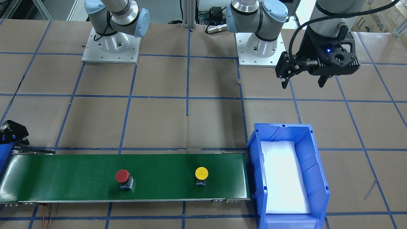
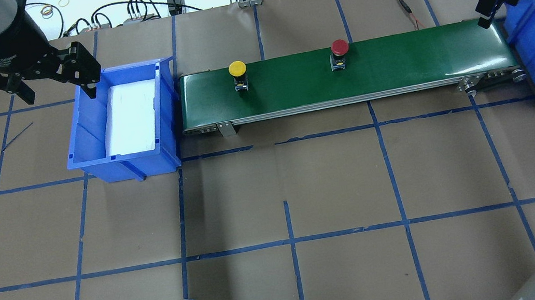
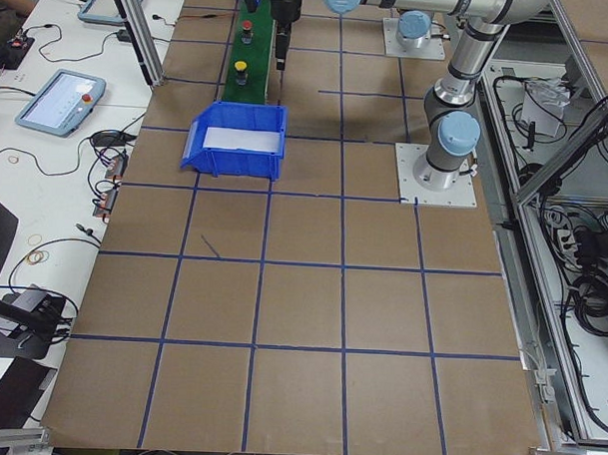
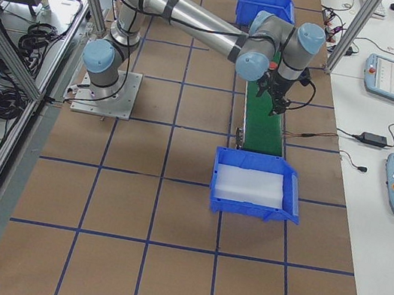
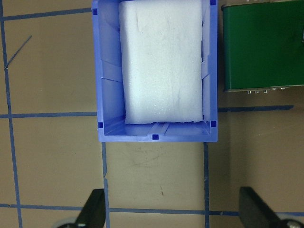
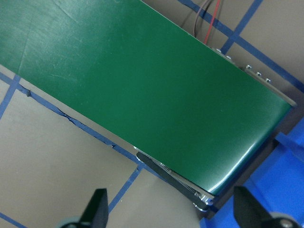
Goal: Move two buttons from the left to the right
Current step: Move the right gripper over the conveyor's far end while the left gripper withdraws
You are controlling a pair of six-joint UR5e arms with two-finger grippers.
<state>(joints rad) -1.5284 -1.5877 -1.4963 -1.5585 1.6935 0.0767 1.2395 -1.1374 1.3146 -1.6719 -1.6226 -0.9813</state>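
Blue bin (image 2: 530, 45) near the right gripper (image 6: 171, 209) is cropped.

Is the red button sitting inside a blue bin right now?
No, the red button stands upright on the green conveyor belt.

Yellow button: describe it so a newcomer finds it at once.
Find the long green conveyor belt. Two capped push-buttons stand on it; the yellow button is the one nearer the blue bin at the belt's end on the robot's left. Its round yellow cap sets it apart from the red button.
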